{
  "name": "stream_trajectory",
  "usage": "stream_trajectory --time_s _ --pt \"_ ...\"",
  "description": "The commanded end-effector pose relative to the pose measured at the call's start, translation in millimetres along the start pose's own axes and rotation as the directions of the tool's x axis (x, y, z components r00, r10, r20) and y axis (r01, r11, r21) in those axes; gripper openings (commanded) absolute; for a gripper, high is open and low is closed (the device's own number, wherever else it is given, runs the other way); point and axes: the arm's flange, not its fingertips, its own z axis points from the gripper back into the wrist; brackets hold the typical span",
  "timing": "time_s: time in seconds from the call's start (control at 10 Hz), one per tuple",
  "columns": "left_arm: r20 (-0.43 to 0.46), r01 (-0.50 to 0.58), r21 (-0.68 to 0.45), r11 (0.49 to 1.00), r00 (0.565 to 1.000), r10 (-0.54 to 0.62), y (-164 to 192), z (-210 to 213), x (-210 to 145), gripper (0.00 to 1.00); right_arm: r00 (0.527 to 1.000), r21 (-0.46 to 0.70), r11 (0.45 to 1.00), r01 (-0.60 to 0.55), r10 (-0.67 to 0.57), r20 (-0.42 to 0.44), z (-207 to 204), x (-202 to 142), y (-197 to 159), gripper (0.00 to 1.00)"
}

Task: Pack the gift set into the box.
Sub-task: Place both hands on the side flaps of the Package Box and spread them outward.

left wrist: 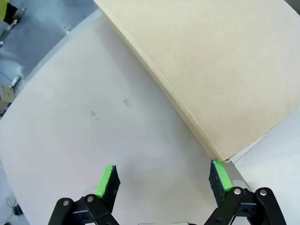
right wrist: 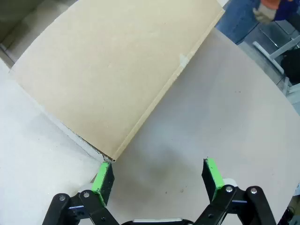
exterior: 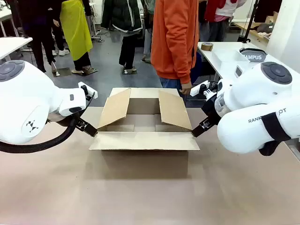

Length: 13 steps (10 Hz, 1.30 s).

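Observation:
The box (exterior: pixel 144 152) stands in the middle of the table with its near flap folded outward and its side flaps angled over the opening. My left gripper (exterior: pixel 87 126) sits open at the left end of the near flap; in the left wrist view (left wrist: pixel 164 177) one green pad (left wrist: pixel 220 174) is at the flap's corner (left wrist: pixel 220 157). My right gripper (exterior: pixel 198 128) is open at the flap's right end, and in the right wrist view (right wrist: pixel 157 174) a pad (right wrist: pixel 102 177) sits just under that corner (right wrist: pixel 108 158). A grey CAMPUS pouch lies on the white table at back right.
A person in an orange hoodie (exterior: pixel 174 37) stands behind the box, one hand (exterior: pixel 186 89) hanging near its far right corner. A tape roll (exterior: pixel 206 46) lies on the white side table (exterior: pixel 220 63). Bare brown tabletop (exterior: pixel 140 201) stretches in front of the box.

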Motion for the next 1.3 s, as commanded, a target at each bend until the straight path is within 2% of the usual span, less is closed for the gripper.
stream_trajectory --time_s 0.0,1.2 --pt "0.001 0.000 0.000 1.000 1.000 0.000 0.0 0.2 0.2 1.00 1.000 0.000 1.000 0.000 0.000 0.000 0.0 0.0 0.0 1.00" --pt "0.001 0.000 0.000 1.000 1.000 0.000 0.0 0.2 0.2 1.00 1.000 0.000 1.000 0.000 0.000 0.000 0.0 0.0 0.0 1.00"
